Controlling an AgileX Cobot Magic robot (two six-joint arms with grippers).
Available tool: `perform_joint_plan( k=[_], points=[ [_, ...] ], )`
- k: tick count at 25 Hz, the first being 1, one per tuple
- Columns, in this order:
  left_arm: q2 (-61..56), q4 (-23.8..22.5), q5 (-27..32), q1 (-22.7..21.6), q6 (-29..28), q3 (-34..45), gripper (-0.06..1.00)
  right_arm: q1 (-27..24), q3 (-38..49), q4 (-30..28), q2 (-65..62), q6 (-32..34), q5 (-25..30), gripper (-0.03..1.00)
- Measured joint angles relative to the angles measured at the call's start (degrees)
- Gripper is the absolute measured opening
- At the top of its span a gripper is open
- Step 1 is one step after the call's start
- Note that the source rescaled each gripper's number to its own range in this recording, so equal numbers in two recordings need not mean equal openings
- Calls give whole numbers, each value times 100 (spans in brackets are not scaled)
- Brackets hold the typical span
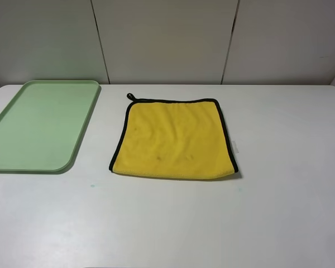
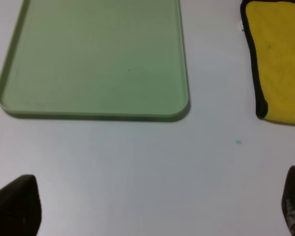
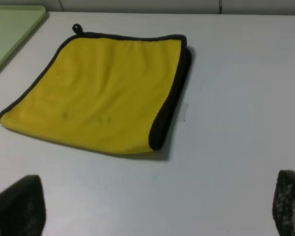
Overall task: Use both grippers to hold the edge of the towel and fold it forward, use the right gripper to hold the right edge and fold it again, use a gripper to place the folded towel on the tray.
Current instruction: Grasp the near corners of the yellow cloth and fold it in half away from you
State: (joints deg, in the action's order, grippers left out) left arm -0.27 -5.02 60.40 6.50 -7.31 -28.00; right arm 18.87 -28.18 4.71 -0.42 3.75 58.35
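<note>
1. The flat white table (image 1: 279, 212) carries everything. Neither arm shows in the high view.
2. The pale green rectangular plastic tray (image 1: 28, 169) with a low rim lies at the table's left side, well apart from the cloth, with nothing on it.
3. The square plush yellow towel (image 1: 173, 139) with black binding lies flat at the table's middle. Its near border is plain yellow with no binding, and the right wrist view shows two layers, so the first fold looks done. It should be light, soft and floppy, sagging wherever it is not held. The plush should give the pads good purchase.
4. The right edge (image 3: 168, 105), a doubled black strip, seems the place to pinch, taking both layers so they do not slide apart.
5. The right gripper (image 3: 153, 205) stands wide open and empty. The towel lies ahead of it on the table, near but not touched.
6. The left gripper (image 2: 155, 206) is likewise spread and empty, facing the tray, with only the towel's left border in its view.
7. The small black loop (image 1: 130, 96) sits at the far left corner.
</note>
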Motion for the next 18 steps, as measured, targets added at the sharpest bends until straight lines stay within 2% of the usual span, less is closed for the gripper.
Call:
perform_joint_plan(
  k=[18],
  points=[
    [0,0,0,0,0,0,98,0,0,-5,0,0,0,100]
  ],
)
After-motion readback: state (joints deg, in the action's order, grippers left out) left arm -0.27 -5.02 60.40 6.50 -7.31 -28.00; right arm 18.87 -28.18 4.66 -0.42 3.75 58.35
